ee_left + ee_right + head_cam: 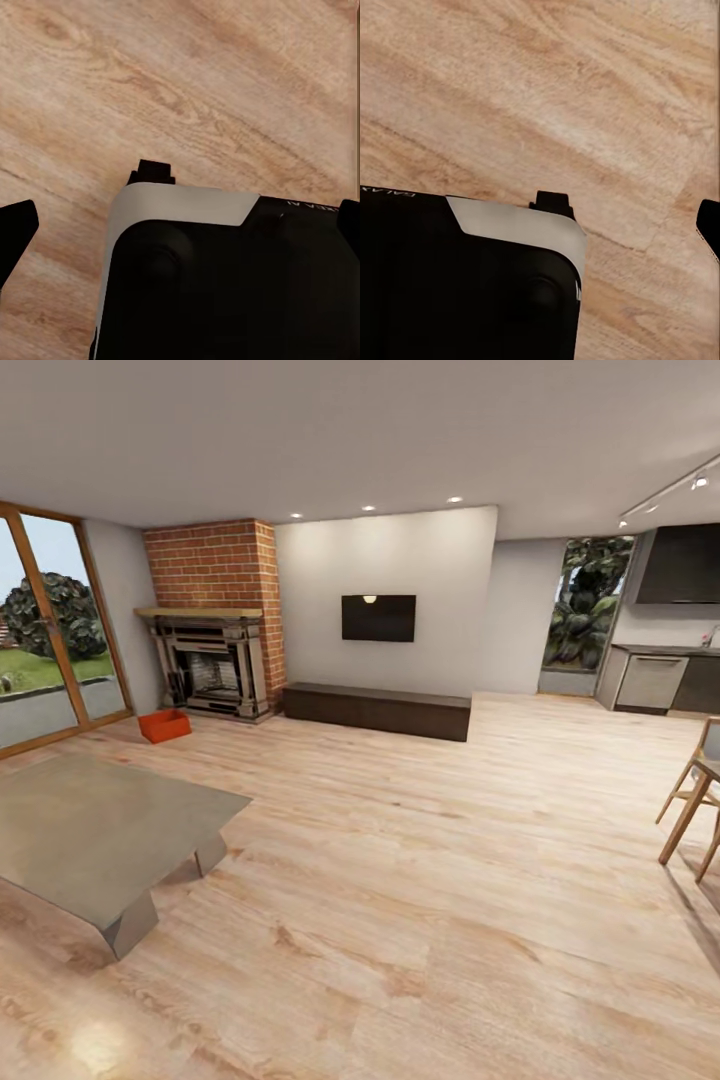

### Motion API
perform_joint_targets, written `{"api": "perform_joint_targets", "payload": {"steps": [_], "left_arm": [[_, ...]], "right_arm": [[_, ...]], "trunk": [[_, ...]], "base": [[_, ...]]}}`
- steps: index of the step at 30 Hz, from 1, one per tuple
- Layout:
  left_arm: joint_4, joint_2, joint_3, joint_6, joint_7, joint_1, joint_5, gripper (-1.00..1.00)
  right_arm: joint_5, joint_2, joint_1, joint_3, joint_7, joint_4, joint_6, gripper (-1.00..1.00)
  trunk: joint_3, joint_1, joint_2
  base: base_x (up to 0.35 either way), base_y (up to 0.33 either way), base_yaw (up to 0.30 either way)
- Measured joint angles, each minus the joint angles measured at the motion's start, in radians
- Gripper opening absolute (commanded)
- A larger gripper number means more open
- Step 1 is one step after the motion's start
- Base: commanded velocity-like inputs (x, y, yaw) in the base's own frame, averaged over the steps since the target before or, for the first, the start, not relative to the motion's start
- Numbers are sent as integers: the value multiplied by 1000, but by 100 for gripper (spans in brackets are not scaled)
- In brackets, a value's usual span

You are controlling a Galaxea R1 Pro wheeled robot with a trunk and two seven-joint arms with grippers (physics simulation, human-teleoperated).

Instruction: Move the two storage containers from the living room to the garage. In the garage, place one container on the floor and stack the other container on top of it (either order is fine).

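Wide bare wood floor through the room's middle, grey low table blocking the near left, chairs at the right edge, dark bench along the far wall.

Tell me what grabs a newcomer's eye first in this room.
The red-brick fireplace in the far left corner stands out, with one orange container on the wood floor in front of it. Beside them, a dark TV hangs on the pale wall above a long dark bench. A grey table sits near left.
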Motion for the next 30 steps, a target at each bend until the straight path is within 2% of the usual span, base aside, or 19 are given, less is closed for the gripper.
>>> {"api": "perform_joint_targets", "payload": {"steps": [30], "left_arm": [[0,0,0,0,0,0,0,100]], "right_arm": [[0,0,0,0,-1,0,0,100]], "trunk": [[0,0,0]], "base": [[321,0,0]]}}
